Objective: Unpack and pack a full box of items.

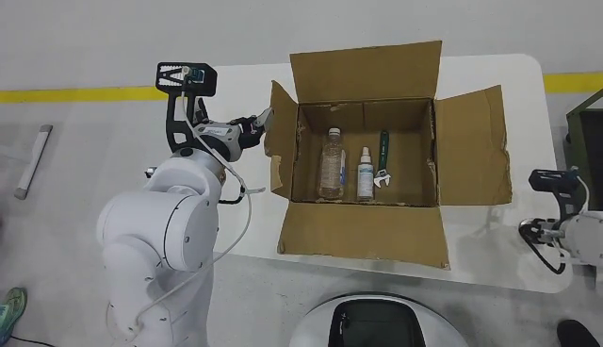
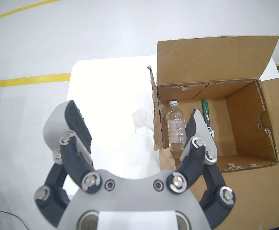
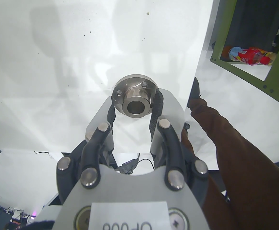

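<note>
We found the cardboard box (image 1: 363,236) open at the table's (image 1: 490,69) middle, with a water bottle (image 1: 332,163), a small white bottle (image 1: 366,175) and a green wrench (image 1: 382,161) inside. Our right gripper (image 3: 135,101) clasped a metal flange (image 3: 134,96) near the right edge. The left gripper (image 2: 134,116) gaped wide beside the box's left flap. We judged unpacking underway; next, the flange needed lowering and release.

Top view overhead, facing down — left wrist shares box (image 1: 366,69); right wrist near table (image 3: 82,48)
</note>
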### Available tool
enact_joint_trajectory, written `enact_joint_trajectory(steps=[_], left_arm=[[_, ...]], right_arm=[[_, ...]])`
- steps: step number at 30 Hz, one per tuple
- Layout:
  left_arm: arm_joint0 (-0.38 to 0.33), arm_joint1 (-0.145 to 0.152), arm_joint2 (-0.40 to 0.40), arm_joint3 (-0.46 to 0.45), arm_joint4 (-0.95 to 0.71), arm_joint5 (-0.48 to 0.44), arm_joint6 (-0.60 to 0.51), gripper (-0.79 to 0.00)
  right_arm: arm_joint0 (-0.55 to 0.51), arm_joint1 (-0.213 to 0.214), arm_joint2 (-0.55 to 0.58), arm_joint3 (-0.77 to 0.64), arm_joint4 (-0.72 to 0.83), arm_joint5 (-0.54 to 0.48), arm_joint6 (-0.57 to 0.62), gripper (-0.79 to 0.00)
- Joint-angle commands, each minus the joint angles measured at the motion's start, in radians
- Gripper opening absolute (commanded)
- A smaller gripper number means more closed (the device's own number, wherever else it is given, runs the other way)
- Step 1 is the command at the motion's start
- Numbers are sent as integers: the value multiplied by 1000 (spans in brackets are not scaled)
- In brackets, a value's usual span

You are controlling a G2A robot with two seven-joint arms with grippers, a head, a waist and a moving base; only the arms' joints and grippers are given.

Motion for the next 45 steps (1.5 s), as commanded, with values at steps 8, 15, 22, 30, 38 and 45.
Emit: enact_joint_trajectory(steps=[8, 15, 22, 30, 38, 45], left_arm=[[0, 0, 0, 0, 0, 0, 0, 0], [0, 0, 0, 0, 0, 0, 0, 0], [0, 0, 0, 0, 0, 0, 0, 0], [0, 0, 0, 0, 0, 0, 0, 0], [0, 0, 0, 0, 0, 0, 0, 0], [0, 0, 0, 0, 0, 0, 0, 0]], right_arm=[[18, 1, -18, 31, -4, -2, -8, -548], [39, 1, -3, 6, 22, 13, -16, -785], [88, 5, 161, -162, 155, 49, -35, -785], [207, 14, 256, -352, 359, 79, -65, -785], [397, 31, -6, -353, 396, 104, -90, -785], [500, 24, -360, -306, 252, 181, -167, -785]])
